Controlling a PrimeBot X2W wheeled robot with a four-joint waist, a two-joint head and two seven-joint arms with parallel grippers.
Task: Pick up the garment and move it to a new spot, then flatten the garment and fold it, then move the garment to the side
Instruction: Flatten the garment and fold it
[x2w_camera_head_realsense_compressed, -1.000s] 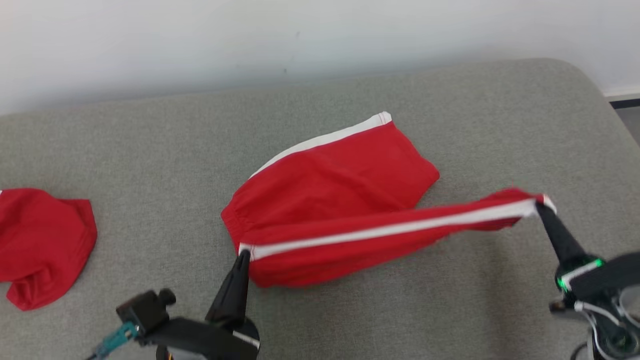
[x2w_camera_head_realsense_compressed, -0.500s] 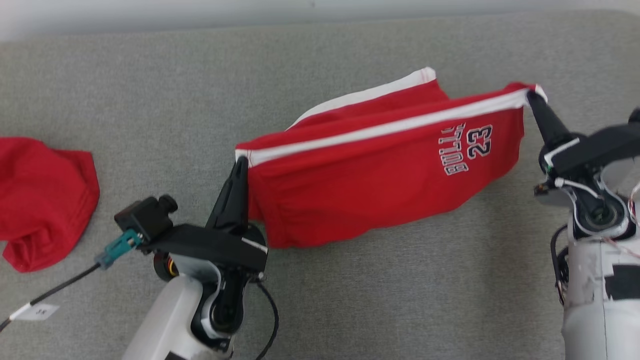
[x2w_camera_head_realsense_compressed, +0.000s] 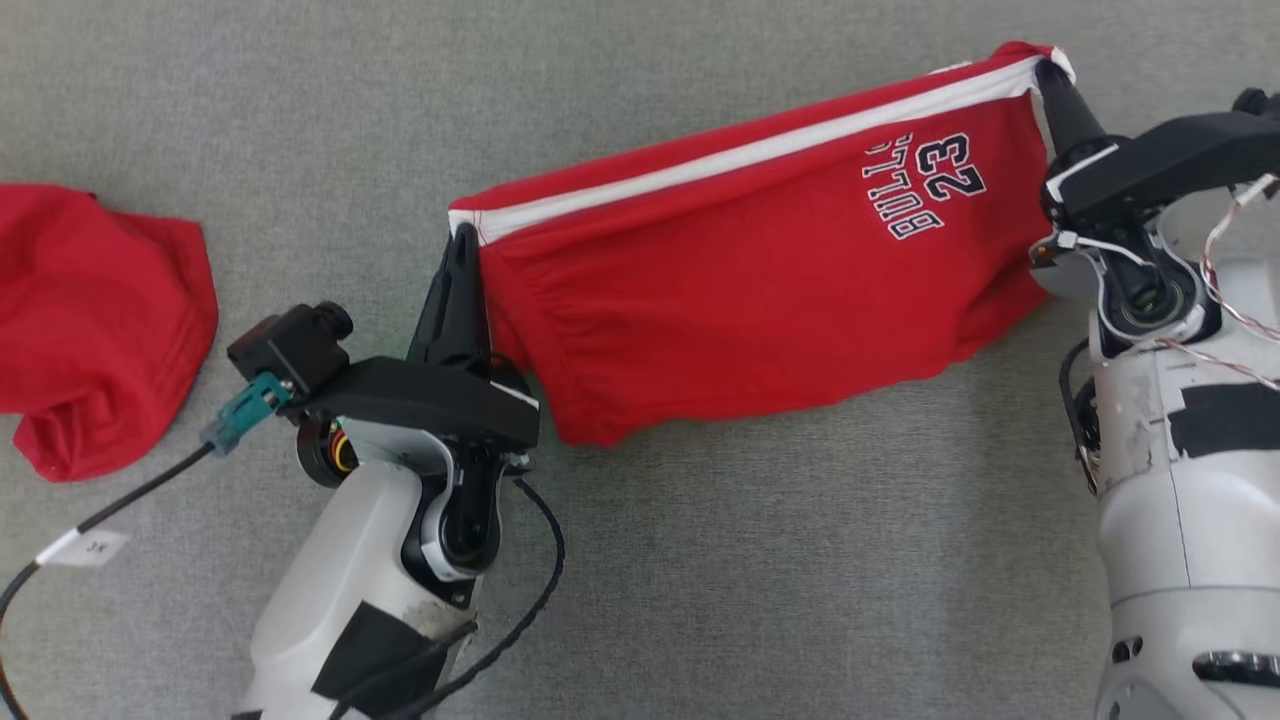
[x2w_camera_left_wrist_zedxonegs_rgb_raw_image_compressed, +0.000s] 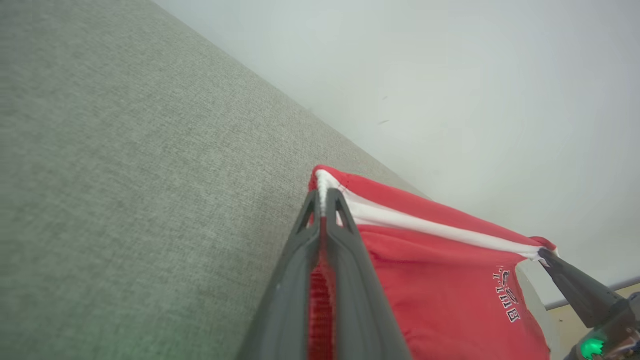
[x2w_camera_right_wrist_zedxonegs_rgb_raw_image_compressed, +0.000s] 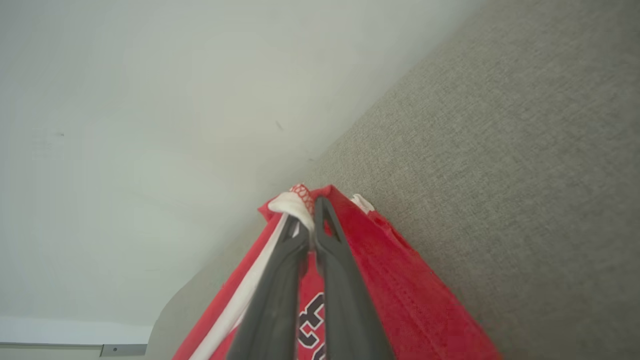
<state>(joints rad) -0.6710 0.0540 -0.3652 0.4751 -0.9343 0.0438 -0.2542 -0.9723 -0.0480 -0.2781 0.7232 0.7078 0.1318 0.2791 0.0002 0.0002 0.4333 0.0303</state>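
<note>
The garment (x2w_camera_head_realsense_compressed: 740, 270) is a pair of red shorts with a white side stripe and white-edged dark "BULLS 23" lettering. Its striped edge is stretched between both grippers just above the grey cushion. My left gripper (x2w_camera_head_realsense_compressed: 463, 232) is shut on the waistband corner at the garment's left end; the left wrist view shows the garment (x2w_camera_left_wrist_zedxonegs_rgb_raw_image_compressed: 440, 265) pinched at the tips of that gripper (x2w_camera_left_wrist_zedxonegs_rgb_raw_image_compressed: 325, 192). My right gripper (x2w_camera_head_realsense_compressed: 1045, 68) is shut on the opposite striped corner at the upper right. In the right wrist view the gripper (x2w_camera_right_wrist_zedxonegs_rgb_raw_image_compressed: 311, 201) clamps bunched white and red cloth of the garment (x2w_camera_right_wrist_zedxonegs_rgb_raw_image_compressed: 400, 290).
A second red garment (x2w_camera_head_realsense_compressed: 95, 320) lies crumpled at the left edge of the grey fabric surface (x2w_camera_head_realsense_compressed: 750, 560). A black cable with a white tag (x2w_camera_head_realsense_compressed: 85, 545) trails beside my left arm. A pale wall (x2w_camera_left_wrist_zedxonegs_rgb_raw_image_compressed: 475, 100) rises behind the surface.
Both grippers have lowered the garment toward the surface, and it is now spread with the lettering facing the camera. The head camera has tilted down, and both arms show more fully.
</note>
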